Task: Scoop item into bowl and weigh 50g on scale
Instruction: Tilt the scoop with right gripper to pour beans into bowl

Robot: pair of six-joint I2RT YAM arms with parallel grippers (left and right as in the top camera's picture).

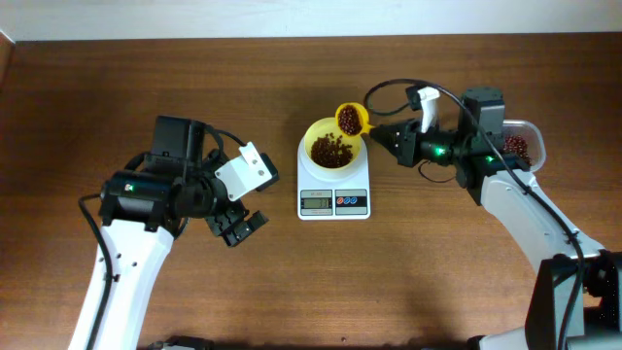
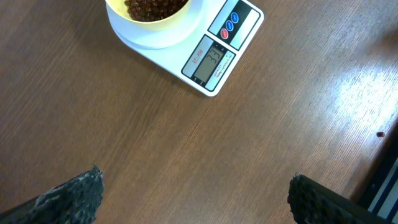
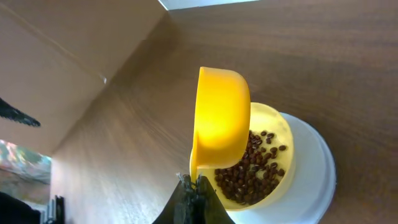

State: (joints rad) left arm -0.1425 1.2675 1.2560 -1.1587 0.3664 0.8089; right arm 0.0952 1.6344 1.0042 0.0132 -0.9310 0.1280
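Observation:
The pale-yellow bowl (image 1: 331,146) sits on the white scale (image 1: 333,199) at the table's middle, with dark red-brown beans (image 1: 332,151) in it. It also shows in the left wrist view (image 2: 155,22) and the right wrist view (image 3: 273,186). My right gripper (image 1: 381,131) is shut on the handle of a yellow scoop (image 1: 351,120) holding beans, tilted over the bowl's far right rim; the scoop stands large in the middle of the right wrist view (image 3: 221,118). My left gripper (image 1: 236,226) is open and empty, left of the scale, above bare wood. The scale's display (image 2: 208,59) is lit.
A clear plastic container (image 1: 520,144) with more beans stands at the right, behind my right arm. The table's far edge meets a white wall at the top. One stray bean (image 2: 380,134) lies on the wood near the right of the left wrist view.

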